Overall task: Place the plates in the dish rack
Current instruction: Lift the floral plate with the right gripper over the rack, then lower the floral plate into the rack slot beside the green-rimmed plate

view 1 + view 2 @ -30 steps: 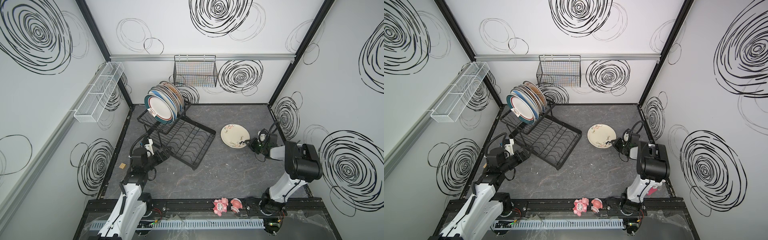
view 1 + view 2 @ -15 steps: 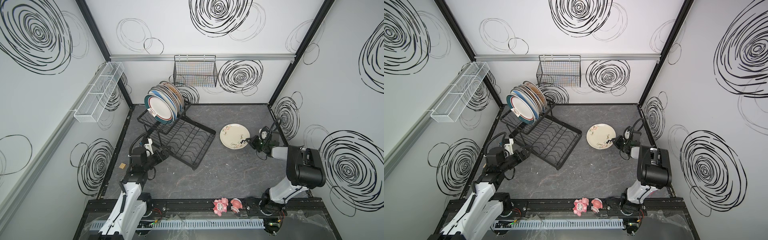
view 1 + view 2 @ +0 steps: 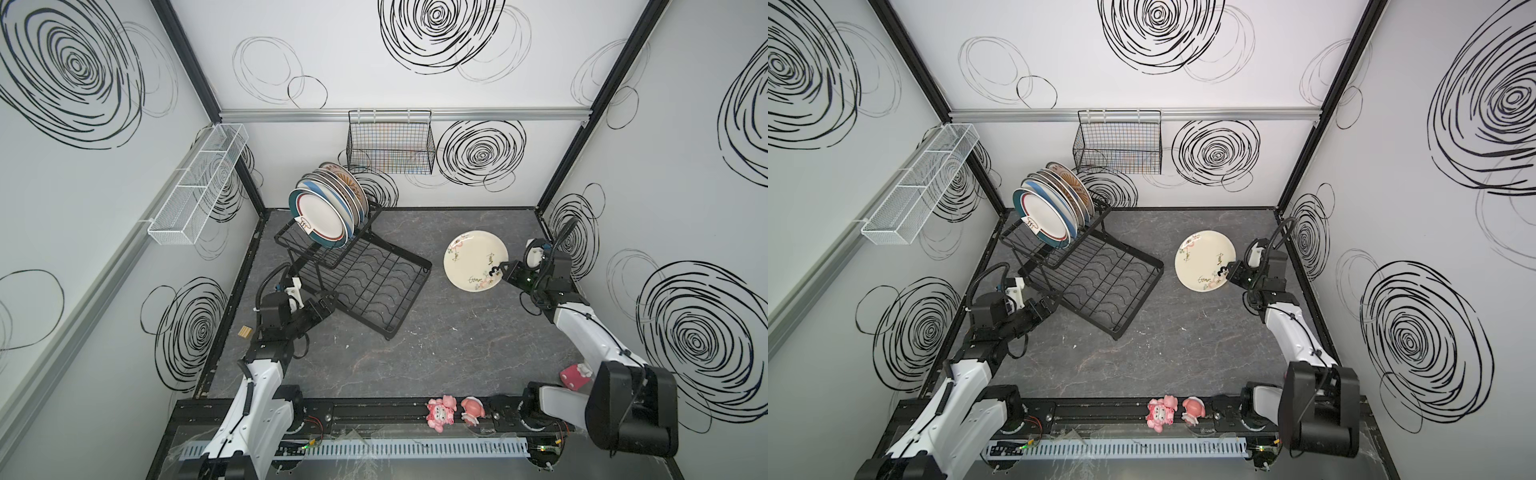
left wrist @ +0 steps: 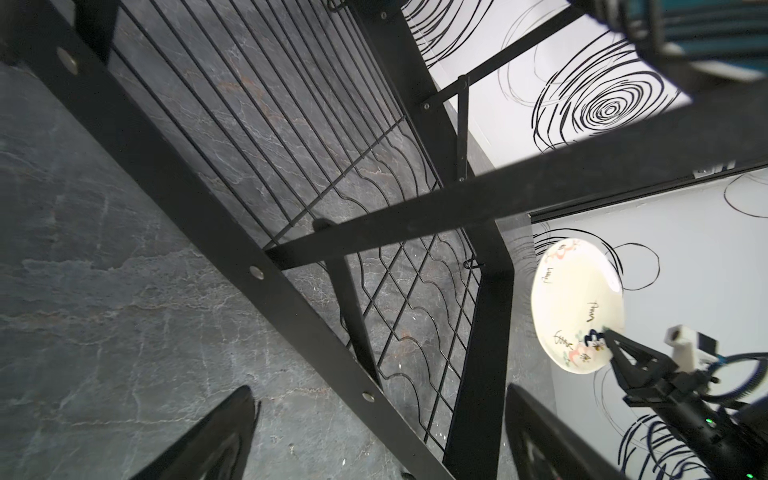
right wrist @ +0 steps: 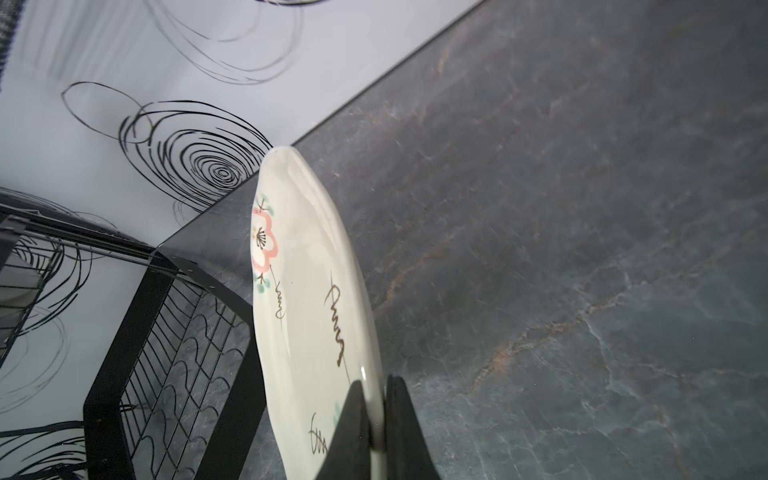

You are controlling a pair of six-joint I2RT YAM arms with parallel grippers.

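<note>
One cream plate (image 3: 473,259) now tilts up, pinched by right fingers (image 5: 351,432).

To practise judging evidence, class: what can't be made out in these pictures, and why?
- Plates in the rack: both top views, the front plate hides those behind; count unclear.
- Pink-red thing: a top view, the right arm covers part; kind unclear.
- Left fingers: left wrist view, the bottom edge cuts them off.

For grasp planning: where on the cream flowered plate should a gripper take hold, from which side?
Its thin rim, from the right arm's side, a finger on each face, as the right gripper does: the cream plate is wide and shallow.
</note>
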